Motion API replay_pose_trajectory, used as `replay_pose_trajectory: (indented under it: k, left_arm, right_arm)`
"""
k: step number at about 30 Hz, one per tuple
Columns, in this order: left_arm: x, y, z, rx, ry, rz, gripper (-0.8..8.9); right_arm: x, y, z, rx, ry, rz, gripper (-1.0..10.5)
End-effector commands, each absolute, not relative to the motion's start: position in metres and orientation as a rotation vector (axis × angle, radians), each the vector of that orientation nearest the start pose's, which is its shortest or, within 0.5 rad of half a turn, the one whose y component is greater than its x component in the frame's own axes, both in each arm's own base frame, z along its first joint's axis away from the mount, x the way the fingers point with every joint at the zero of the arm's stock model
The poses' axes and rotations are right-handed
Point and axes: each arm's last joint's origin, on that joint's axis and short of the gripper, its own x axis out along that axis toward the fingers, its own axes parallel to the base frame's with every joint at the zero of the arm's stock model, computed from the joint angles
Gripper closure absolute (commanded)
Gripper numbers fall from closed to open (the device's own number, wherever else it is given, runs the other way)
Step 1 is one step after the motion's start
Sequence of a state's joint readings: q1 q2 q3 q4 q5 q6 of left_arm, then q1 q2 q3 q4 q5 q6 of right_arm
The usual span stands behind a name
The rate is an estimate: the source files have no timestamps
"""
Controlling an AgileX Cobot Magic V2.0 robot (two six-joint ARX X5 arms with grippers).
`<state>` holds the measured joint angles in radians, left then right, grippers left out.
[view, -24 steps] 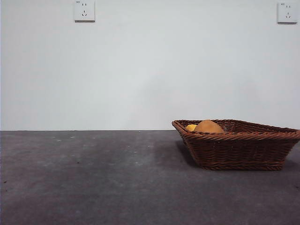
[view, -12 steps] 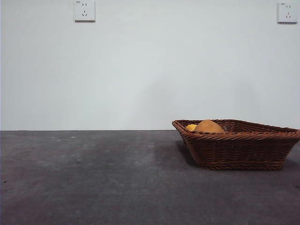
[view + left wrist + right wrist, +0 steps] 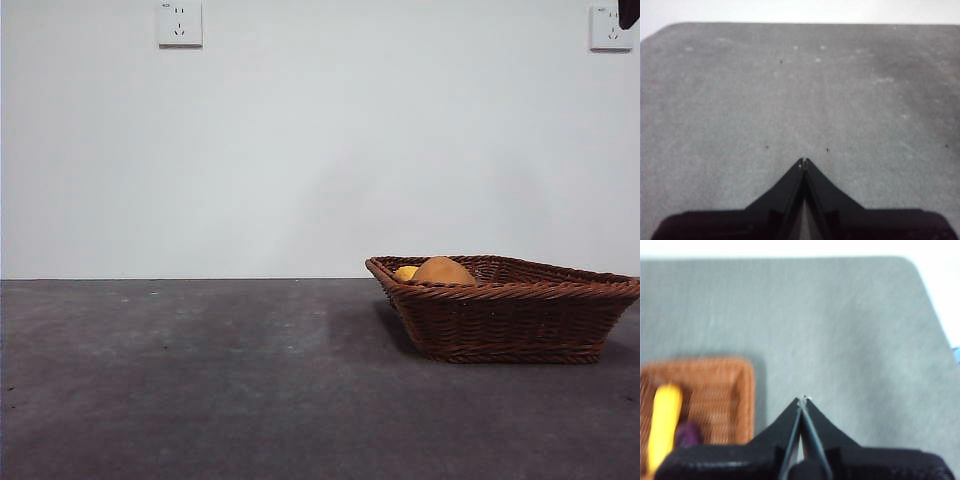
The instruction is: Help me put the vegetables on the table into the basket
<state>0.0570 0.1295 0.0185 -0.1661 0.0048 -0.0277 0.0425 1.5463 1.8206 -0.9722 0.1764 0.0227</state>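
The dark-brown wicker basket [image 3: 510, 310] stands on the grey table [image 3: 200, 380] at the right. The brown potato [image 3: 443, 271] and a bit of the yellow corn cob [image 3: 406, 272] show above its rim. In the right wrist view the basket [image 3: 715, 390] holds the corn cob [image 3: 664, 425] and the purple eggplant [image 3: 688, 434]. My right gripper [image 3: 803, 400] is shut and empty, high beside the basket; a black tip [image 3: 629, 12] shows at the front view's top right corner. My left gripper [image 3: 803, 161] is shut and empty over bare table.
Two wall sockets [image 3: 180, 22] sit high on the white wall behind the table. The table's far edge and rounded corner [image 3: 910, 262] show in the right wrist view.
A black arm tip has come into the front view's top right corner. The basket and the vegetables in it have not moved.
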Motion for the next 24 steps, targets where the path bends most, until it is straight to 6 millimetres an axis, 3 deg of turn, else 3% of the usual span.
replay_pose_trajectory:
  k: [1, 5, 9, 12, 16, 20, 24]
  left_arm:
    - [0.102, 0.006, 0.139, -0.043, 0.305, 0.058, 8.17]
    - [0.103, 0.006, 0.137, -0.043, 0.329, 0.058, 8.16]
    - [0.104, 0.006, 0.134, -0.044, 0.357, 0.058, 8.16]
    - [0.105, 0.006, 0.134, -0.045, 0.364, 0.058, 8.17]
    - [0.105, 0.006, 0.134, -0.045, 0.365, 0.058, 8.17]
    - [0.106, 0.006, 0.134, -0.045, 0.367, 0.058, 8.17]
    - [0.106, 0.006, 0.134, -0.044, 0.367, 0.058, 8.16]
  right_arm:
    - [0.299, 0.002, 0.435, -0.037, 0.621, -0.175, 9.5]
    - [0.267, 0.001, 0.433, -0.009, 0.372, -0.172, 9.5]
    - [0.222, 0.0, 0.407, 0.026, 0.064, -0.169, 9.5]
    - [0.17, -0.001, 0.356, 0.048, -0.132, -0.173, 9.5]
    - [0.12, -0.003, 0.268, -0.036, -0.098, -0.182, 9.5]
    - [0.103, -0.004, 0.203, -0.053, 0.008, -0.185, 9.5]
    - [0.099, -0.004, 0.156, -0.076, 0.204, -0.179, 9.5]
